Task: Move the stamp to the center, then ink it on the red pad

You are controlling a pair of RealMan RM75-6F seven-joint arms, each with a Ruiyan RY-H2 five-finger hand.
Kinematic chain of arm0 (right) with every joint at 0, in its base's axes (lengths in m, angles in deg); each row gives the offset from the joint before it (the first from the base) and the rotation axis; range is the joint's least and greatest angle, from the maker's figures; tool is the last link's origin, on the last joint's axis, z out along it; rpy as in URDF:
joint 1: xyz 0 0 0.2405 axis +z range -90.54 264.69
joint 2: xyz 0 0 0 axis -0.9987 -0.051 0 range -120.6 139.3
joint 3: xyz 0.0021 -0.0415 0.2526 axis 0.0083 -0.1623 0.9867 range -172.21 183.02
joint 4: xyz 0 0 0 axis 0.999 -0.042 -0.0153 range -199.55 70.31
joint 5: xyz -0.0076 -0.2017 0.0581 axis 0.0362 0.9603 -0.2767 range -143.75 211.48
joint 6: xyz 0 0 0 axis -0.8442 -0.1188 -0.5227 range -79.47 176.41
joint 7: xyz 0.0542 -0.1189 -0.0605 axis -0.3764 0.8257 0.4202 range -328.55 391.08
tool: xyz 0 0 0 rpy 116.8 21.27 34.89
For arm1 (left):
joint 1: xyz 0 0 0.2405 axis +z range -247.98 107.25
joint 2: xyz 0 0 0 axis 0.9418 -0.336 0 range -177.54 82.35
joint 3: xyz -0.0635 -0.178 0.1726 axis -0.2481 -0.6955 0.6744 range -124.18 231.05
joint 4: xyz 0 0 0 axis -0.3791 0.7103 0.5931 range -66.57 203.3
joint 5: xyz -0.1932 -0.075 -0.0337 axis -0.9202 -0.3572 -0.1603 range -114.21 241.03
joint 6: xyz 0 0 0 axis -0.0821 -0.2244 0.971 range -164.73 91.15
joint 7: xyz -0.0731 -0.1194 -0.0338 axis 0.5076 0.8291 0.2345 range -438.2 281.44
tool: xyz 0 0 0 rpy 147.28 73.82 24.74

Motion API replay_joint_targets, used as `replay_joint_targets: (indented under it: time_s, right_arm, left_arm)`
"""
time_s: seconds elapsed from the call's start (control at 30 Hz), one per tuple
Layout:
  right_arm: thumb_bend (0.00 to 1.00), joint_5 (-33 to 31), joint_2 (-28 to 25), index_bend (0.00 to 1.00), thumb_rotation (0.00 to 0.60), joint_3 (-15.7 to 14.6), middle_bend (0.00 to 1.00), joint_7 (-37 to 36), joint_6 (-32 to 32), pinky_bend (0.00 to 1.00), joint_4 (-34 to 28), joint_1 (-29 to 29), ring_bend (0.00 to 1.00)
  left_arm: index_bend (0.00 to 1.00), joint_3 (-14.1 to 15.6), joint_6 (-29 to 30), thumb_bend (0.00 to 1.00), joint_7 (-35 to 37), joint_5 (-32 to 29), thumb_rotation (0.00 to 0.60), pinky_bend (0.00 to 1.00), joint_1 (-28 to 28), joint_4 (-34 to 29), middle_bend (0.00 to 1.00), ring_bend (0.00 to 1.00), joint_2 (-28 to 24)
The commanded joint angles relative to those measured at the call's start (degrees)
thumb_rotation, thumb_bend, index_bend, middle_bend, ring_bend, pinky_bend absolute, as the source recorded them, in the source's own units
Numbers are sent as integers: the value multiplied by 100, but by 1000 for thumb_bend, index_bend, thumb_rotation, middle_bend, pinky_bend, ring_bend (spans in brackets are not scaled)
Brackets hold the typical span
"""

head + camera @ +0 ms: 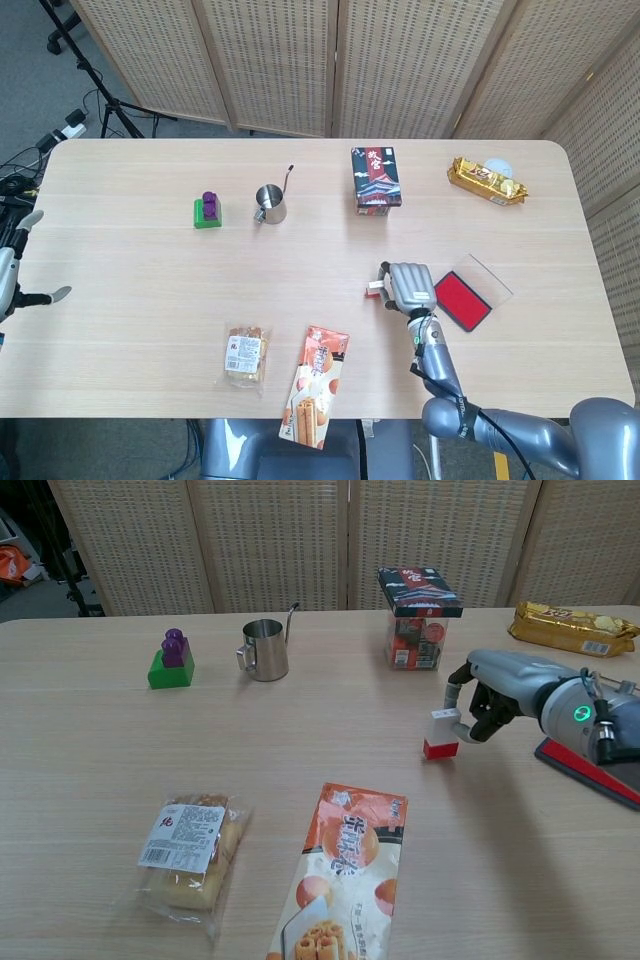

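White-bodied with a red base, the stamp [441,734] is pinched upright in the right hand [492,696], fingers closed on its upper part. The chest view shows its red foot at or just above the wood; whether it actually rests there cannot be told. It sits near the middle of the bench [140,300], just beside the hand, with the red ink pad [461,300] close on the far side of the hand in the head view.

The step in hand looks like setting the stamp down at the centre. To do it well, keep the stamp vertical and lower it straight until the whole base sits flat, because a tilted base would let it tip as the fingers part. Release gently and draw the fingers back sideways, away from the stamp, not across it.

For the inking that follows, the grip should stay high on the white body so the red face is free to meet the pad squarely. The pad's clear lid [487,276] appears folded open behind it, so approach from above.

Far off at the bench's left edge, the left hand [12,268] holds nothing, its fingers apart.
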Motion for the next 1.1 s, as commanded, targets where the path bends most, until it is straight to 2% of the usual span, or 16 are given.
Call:
replay_joint_targets:
  time_s: [0.03, 0.5, 1.1]
  right_arm:
    - [543, 29, -13, 576, 600, -18, 915, -45, 33, 1000, 21, -12, 966]
    - [543, 79, -46, 563, 600, -85, 914, -145, 122, 1000, 9, -65, 966]
    - [543, 361, -123, 455, 600, -211, 913, -395, 145, 1000, -105, -191, 966]
  left_arm:
    - [0, 2, 10, 0, -12, -2, 600, 0, 2, -5, 0, 0, 6]
    - [0, -2, 24, 0, -21, -8, 600, 0, 2, -5, 0, 0, 16]
    - [0, 5, 61, 0, -73, 9, 600, 0, 2, -24, 0, 0, 50]
